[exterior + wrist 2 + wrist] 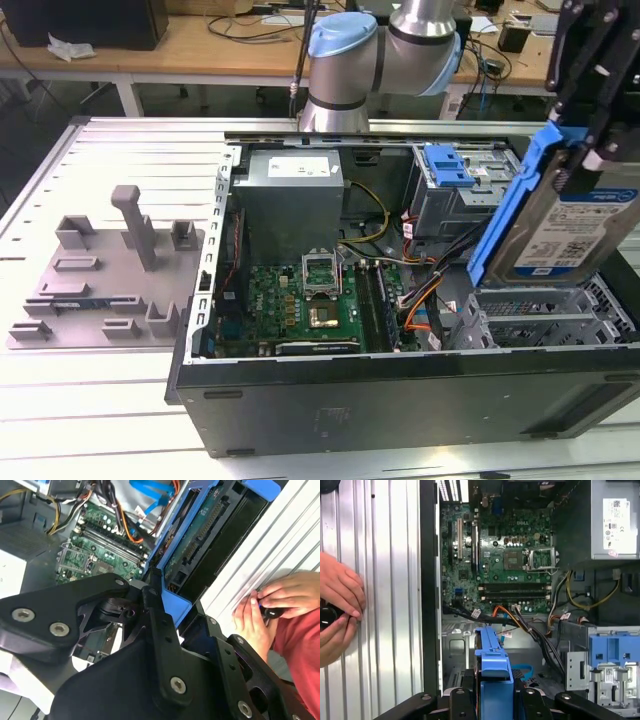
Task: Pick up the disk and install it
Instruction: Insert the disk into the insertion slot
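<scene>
Silver-grey disk [578,235]: clipped in a blue carrier frame [512,195], hanging tilted with the white-and-blue label toward the exterior view.
Place: over the perforated grey bay [545,315] at the exterior view's right end of the computer case [400,390]; lower end close to the bay, contact not clear.
Grip: black gripper [590,150] pinched on the disk's upper end, one finger on each side; in the first wrist view, the carrier's blue edge clamped between the two finger linkages.
Underside: green circuit-board face of the disk visible in the second wrist view.
Case: black tower lying on its side, open upward, on a ribbed aluminium table [60,170].
Inside: green motherboard [300,300], grey power supply [290,190], drive cage [460,205] topped by a blue latch [448,165], coloured cables [420,290] running between them.
Fixture: grey moulded tray [110,270] on the table just beside the case, on the exterior view's left.
Hands: a person's hands [337,605] resting on the table just outside the case wall, closed around a small black object; red sleeve [300,650] in the second wrist view.
</scene>
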